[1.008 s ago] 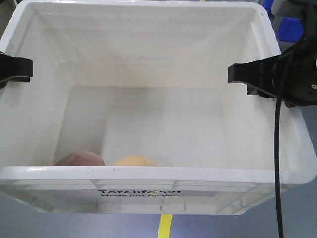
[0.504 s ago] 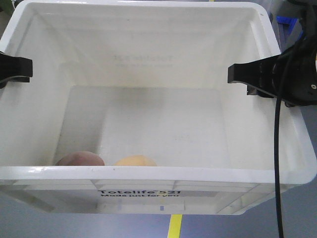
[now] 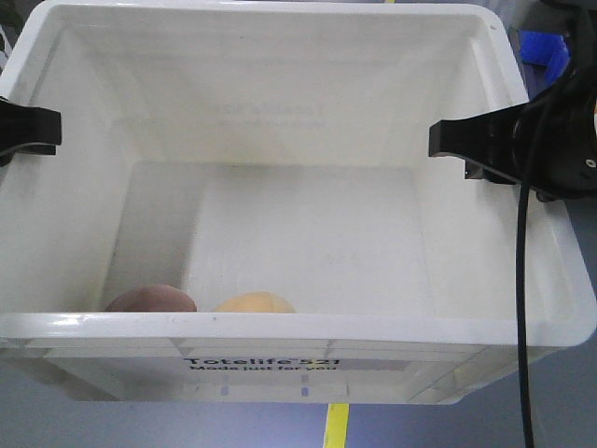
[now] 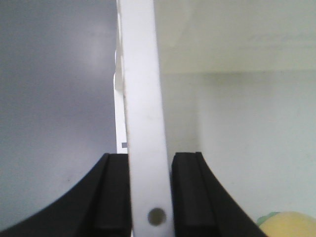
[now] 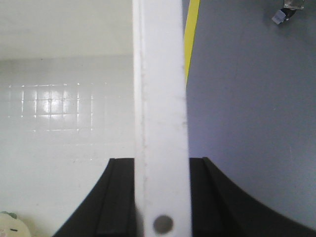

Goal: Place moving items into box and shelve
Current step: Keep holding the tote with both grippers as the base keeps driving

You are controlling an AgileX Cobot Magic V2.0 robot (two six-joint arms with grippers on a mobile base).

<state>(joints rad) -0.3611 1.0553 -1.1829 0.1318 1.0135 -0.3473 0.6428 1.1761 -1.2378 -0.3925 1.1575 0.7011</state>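
1. Box (image 3: 280,326): white crate, open top, filling the front view. Grey floor (image 3: 93,425) and a yellow line (image 3: 335,425) show below its near wall.
2. Left gripper (image 4: 151,163): fingers clamped one each side of the box's left rim.
3. Right gripper (image 5: 160,165): fingers clamped likewise on the right rim.
4. Pink-brown fruit (image 3: 151,299) and yellow fruit (image 3: 254,302): inside the box, side by side against the near wall.
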